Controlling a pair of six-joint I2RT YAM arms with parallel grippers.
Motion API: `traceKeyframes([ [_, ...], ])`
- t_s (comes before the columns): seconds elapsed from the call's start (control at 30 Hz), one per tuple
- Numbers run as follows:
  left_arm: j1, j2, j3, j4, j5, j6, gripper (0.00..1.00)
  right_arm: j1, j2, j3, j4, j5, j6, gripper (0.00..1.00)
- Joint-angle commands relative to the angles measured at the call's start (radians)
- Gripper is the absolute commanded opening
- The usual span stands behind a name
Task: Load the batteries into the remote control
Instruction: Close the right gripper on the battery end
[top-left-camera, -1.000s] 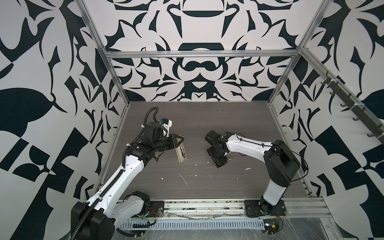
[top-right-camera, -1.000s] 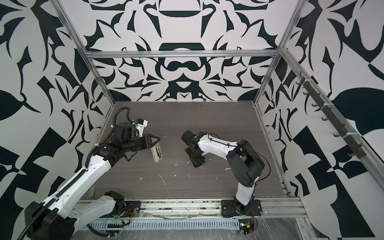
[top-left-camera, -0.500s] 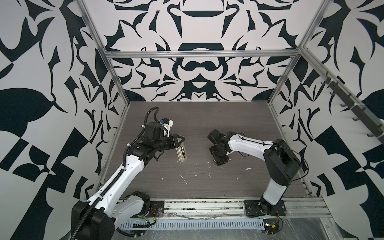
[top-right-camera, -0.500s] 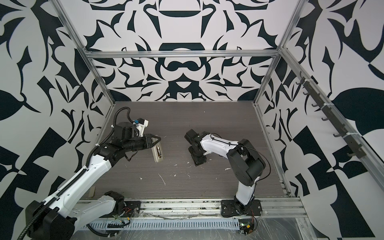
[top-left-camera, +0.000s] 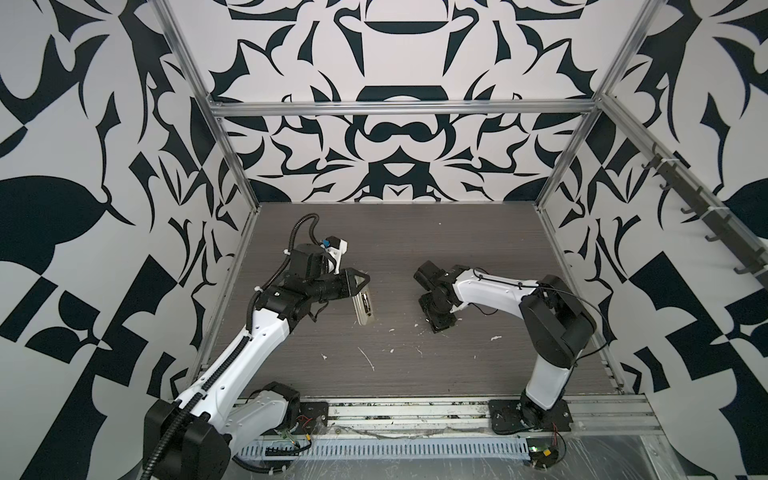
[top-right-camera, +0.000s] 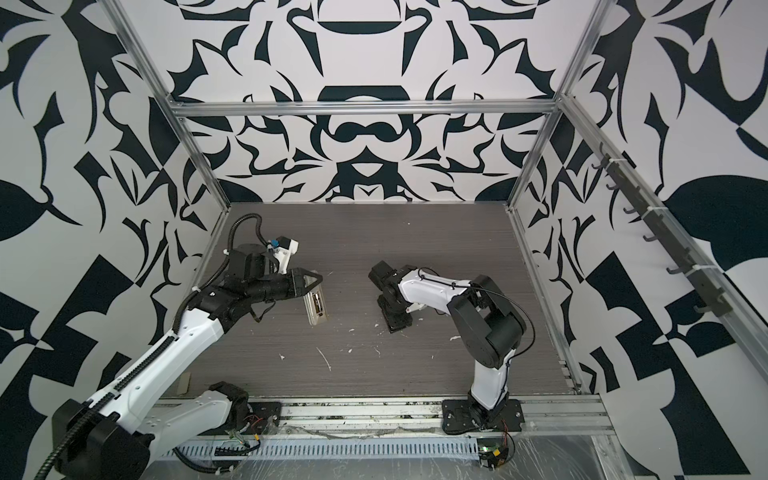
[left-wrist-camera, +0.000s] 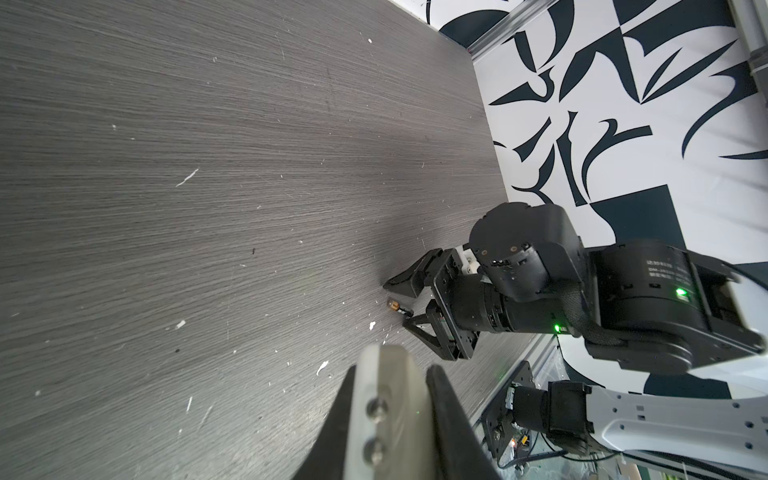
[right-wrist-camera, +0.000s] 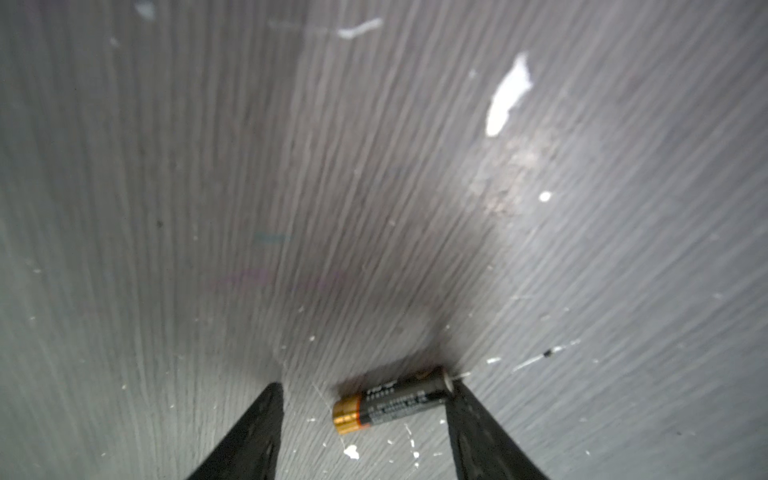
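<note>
Right tool (right-wrist-camera: 362, 386) lowered | jaws apart astride battery (right-wrist-camera: 390, 402), one touching | left tool (top-left-camera: 361, 286) clamps remote control (top-left-camera: 365, 311)

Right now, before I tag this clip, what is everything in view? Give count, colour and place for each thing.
remote control: one, white, held in the left gripper, left of centre
battery: one seen, black with a copper end, lying on the table between the right gripper's fingers
table: one, dark grey wood grain, floor of the cell
white flecks: many, white, scattered over the near half of the table
walls: three, black-and-white pattern, around the table
left gripper: one, black, shut on the remote control
right gripper: one, black, open, down at the table around the battery
</note>
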Motion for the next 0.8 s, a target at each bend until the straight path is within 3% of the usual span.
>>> traceKeyframes([
  [0.0,0.003,0.011,0.011,0.018,0.024,0.019,0.00,0.001,-0.014,-0.031,-0.018,0.032,0.020,0.61],
  [0.53,0.004,0.018,0.005,0.031,0.003,0.018,0.00,0.003,-0.033,-0.156,0.042,0.019,0.028,0.32],
  [0.77,0.003,0.043,0.015,0.043,0.000,0.014,0.00,0.001,-0.025,-0.170,0.055,0.005,-0.014,0.25],
])
